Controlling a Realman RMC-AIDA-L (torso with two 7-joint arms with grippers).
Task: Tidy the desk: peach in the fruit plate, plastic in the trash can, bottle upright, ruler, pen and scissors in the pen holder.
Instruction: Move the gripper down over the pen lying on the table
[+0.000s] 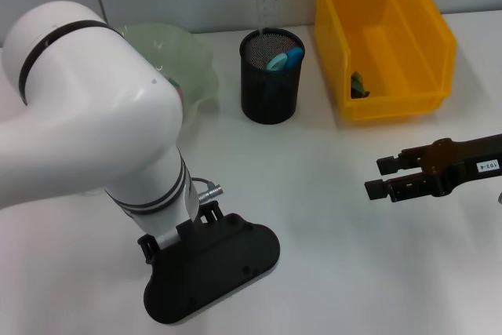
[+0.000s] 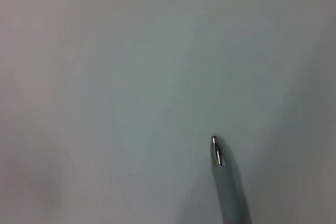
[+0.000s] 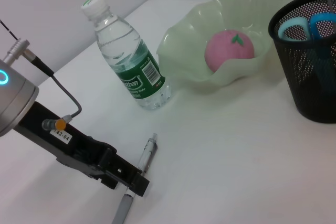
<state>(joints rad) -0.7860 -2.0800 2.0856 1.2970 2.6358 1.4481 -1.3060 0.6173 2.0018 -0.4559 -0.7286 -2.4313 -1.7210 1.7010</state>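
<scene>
The pen (image 3: 137, 179) lies flat on the bench (image 1: 329, 217), near the upright bottle (image 3: 127, 61). The left pincer (image 3: 137, 182) is set at its barrel, closure not discernible. It should be pinched mid-barrel and lifted level; the right pincer (image 1: 378, 177) is held spread, idle.

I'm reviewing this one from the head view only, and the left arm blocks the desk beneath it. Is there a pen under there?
Observer: Yes. The right wrist view shows the pen lying flat on the desk, with the left gripper right at it.
Operator: I see the right gripper open, idle. And the bottle?
Observer: The bottle stands upright, cap on, beside the fruit plate.
Operator: Peach?
Observer: The peach sits in that plate.
</scene>
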